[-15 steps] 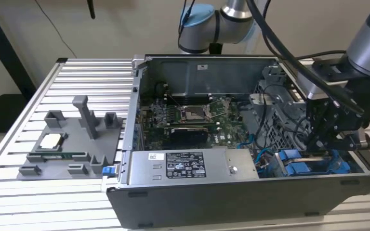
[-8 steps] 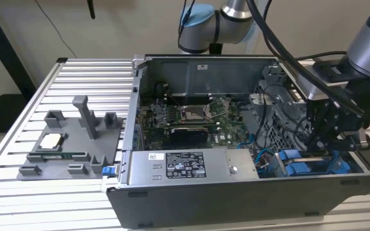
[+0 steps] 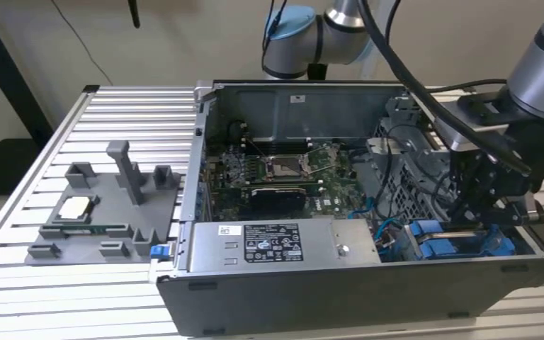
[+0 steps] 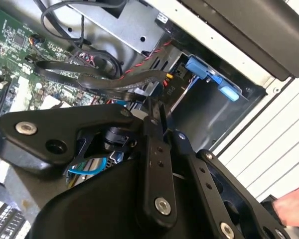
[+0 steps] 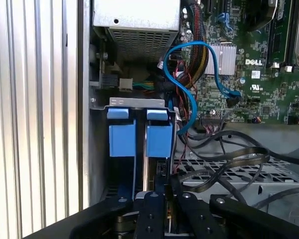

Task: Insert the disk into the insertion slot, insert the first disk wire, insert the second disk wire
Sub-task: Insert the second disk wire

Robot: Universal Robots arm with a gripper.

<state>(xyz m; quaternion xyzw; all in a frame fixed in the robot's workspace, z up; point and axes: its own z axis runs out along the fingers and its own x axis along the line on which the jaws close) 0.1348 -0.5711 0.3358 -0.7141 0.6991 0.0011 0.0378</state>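
Disk (image 5: pixel 158 142) sits upright in the insertion slot (image 5: pixel 97 149), blue carrier tabs showing, at 5 o'clock of the open case (image 3: pixel 348 297) in exterior view. Gripper (image 5: pixel 159 191) directly over it, fingers near-closed; can't tell if gripping. Blue cable (image 5: pixel 192 104) loops just beside.

Blue-framed disk (image 5: pixel 158 137) stands upright inside the grey insertion slot (image 5: pixel 97 149).

White lettering is showing on the green motherboard (image 5: pixel 254 84), and a printed label (image 3: pixel 272 243) is sitting on the power-supply box (image 3: pixel 348 244), too small to read
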